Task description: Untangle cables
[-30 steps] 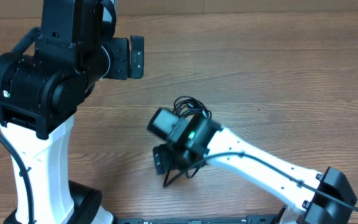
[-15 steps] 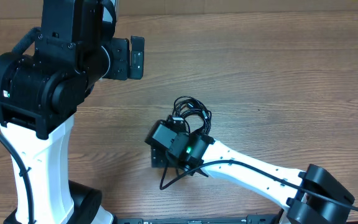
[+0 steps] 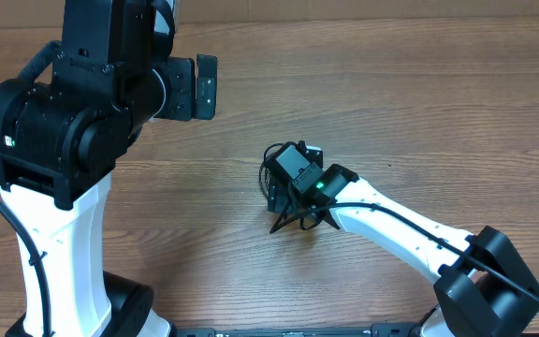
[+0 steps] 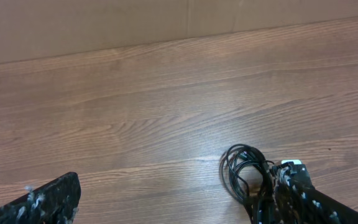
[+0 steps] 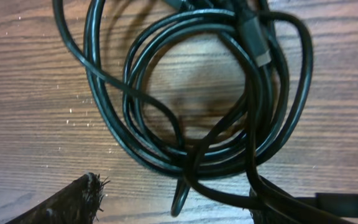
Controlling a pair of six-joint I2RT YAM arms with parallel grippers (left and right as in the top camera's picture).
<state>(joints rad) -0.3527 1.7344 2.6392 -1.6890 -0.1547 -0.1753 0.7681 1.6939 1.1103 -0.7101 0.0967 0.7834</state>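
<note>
My right gripper [image 5: 173,193] hangs low over the cables [image 5: 166,167], its jaws standing well apart with nothing pinched between them. Its fingers [image 5: 67,202] show only at the bottom corners of the wrist view. The cables lie on the table [image 3: 419,103] as one loose black coil, several turns laid over each other, just ahead of the fingertips. A few strands run down out of the coil into the gap between the fingers. One of them passes close by the right-hand finger; I cannot tell whether it touches. A plug [image 5: 253,34] with a pale tip lies across the upper right of the coil. From overhead the coil sits near the middle of the table, mostly hidden under my right wrist, with one loop showing at its far left side. My left gripper [image 4: 179,180] is spread wide and empty, well apart from the cables, which lie low and to the right in its wrist view.
</note>
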